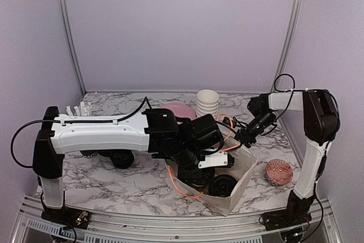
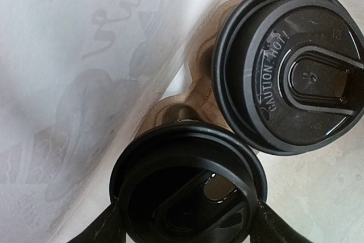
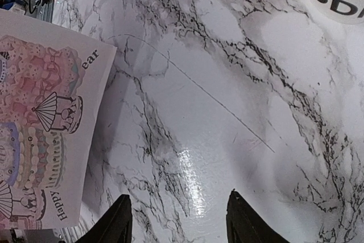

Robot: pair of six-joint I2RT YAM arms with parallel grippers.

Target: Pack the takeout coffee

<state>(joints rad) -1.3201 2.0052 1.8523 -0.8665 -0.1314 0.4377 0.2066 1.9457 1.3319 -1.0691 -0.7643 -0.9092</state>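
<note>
Two coffees in the bag, one in my grip

Paper bag (image 1: 243, 176) on the marble table (image 3: 227, 83); its wall crowds my left claw (image 2: 187, 223), clamped on the nearer cup (image 2: 187, 189), second cup (image 2: 290, 66) just beside; my right claw (image 3: 179, 220) hangs parted outside.

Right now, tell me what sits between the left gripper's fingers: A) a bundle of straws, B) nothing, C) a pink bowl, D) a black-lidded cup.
D: in the left wrist view, the left gripper has a finger on each side of a black-lidded cup, inside the white bag beside a second lidded cup.
</note>
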